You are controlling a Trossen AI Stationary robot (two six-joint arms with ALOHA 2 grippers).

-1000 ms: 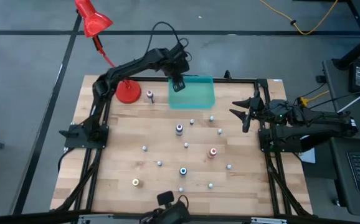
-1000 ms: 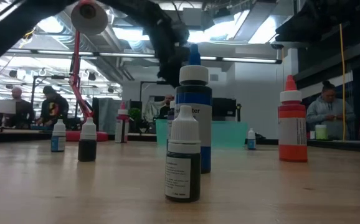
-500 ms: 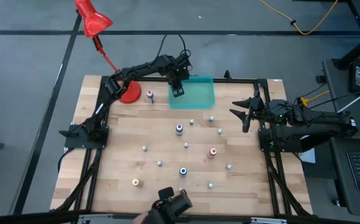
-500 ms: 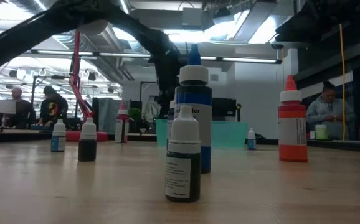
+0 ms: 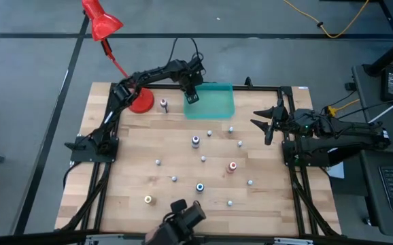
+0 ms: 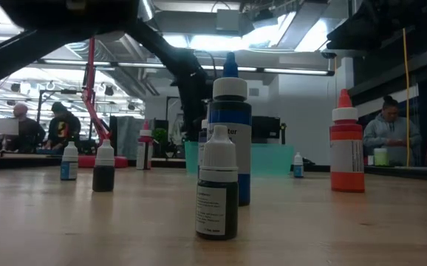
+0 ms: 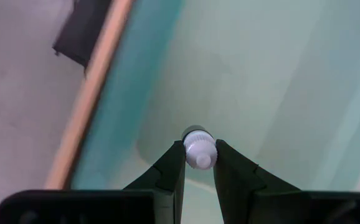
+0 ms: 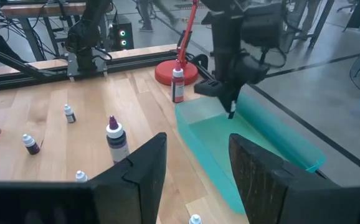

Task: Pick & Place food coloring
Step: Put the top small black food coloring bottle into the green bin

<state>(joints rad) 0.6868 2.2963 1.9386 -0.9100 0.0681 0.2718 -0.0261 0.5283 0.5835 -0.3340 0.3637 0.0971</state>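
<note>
My left gripper [image 5: 192,96] hangs over the left part of the teal tray [image 5: 217,105] at the far edge and is shut on a tiny white-capped food coloring bottle [image 7: 198,149]. The other bottles stand upright on their bases on the wood: pink [image 5: 163,104], purple [image 5: 196,141], red-orange [image 5: 232,166], blue [image 5: 200,187], yellow [image 5: 147,199] and several tiny whitish ones. In the low view the blue bottle [image 6: 230,140] and a small dark one [image 6: 217,185] stand closest. My right gripper [image 5: 264,124] waits open at the table's right edge. My left gripper pinches the tiny bottle by its white cap [image 7: 198,142] between its two fingertips [image 7: 175,163], coming from above and pointing down. The bottle stands upright in the hold over the tray floor [image 7: 279,74]. Whether its base touches the tray I cannot tell, since the cap hides it.
A red desk lamp stands with its round base [image 5: 140,101] left of the tray, beside the pink bottle. A black frame runs round the table [image 5: 115,170]. The wood near the table's left edge holds no bottles. People sit at desks beyond the table in the low view.
My left arm has stretched out and sunk lower, bringing its gripper down over the left part of the teal tray while it stays shut on the tiny bottle. The bottles on the table have kept their places.
</note>
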